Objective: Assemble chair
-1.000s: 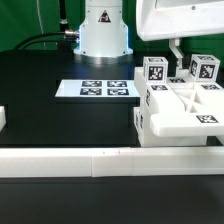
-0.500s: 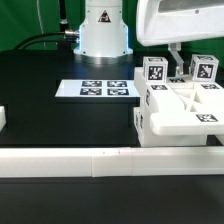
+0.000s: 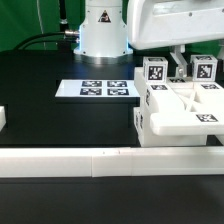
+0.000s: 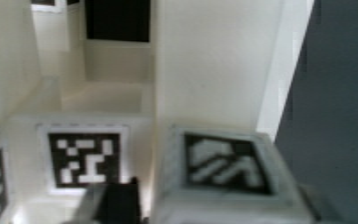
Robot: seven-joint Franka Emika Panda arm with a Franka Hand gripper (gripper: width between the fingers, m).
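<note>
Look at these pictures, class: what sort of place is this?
Probably a robotics lab bench: a robot arm's base stands on a black table, beside a marker board and tagged white chair parts.

Tagged white chair [image 4: 140,100] parts, close-up

A black table [image 3: 60,120] fills most of the scene. Behind it hangs a green backdrop [image 3: 30,18], with dark cables [image 3: 45,40] trailing along the table's far edge. The marker board [image 3: 97,89] lies flat mid-table. A long white rail [image 3: 100,160] runs across the near edge. Lighting is even.
</note>
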